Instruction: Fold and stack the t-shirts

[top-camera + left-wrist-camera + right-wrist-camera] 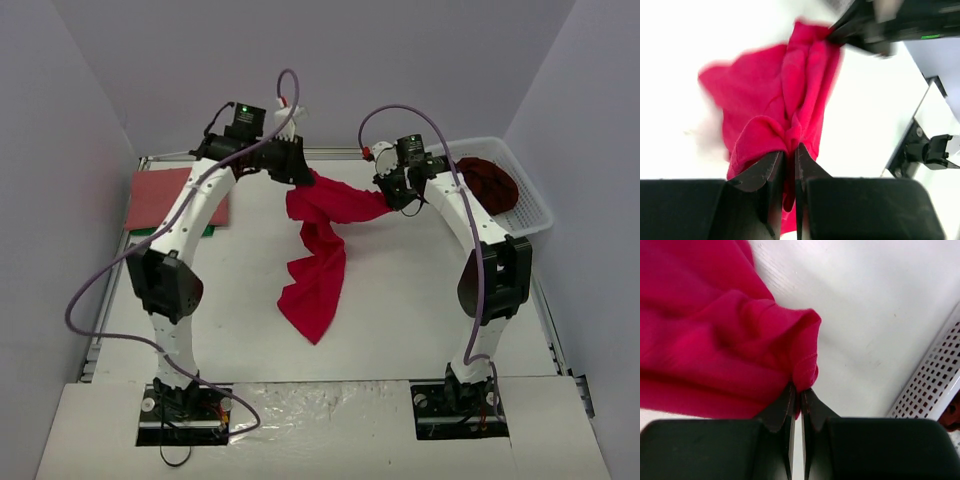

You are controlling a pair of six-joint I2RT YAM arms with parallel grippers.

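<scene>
we hold the crimson tee slung over the table centre, left gripper & right gripper each clenched on an edge; bunched & drooping, before laying flat.

Robot laboratory test cell: a left arm and a right arm, white and black, bolted side by side at the near edge of a white desk, trailing looped purple cables, enclosed on three sides by plain pale walls.
</scene>
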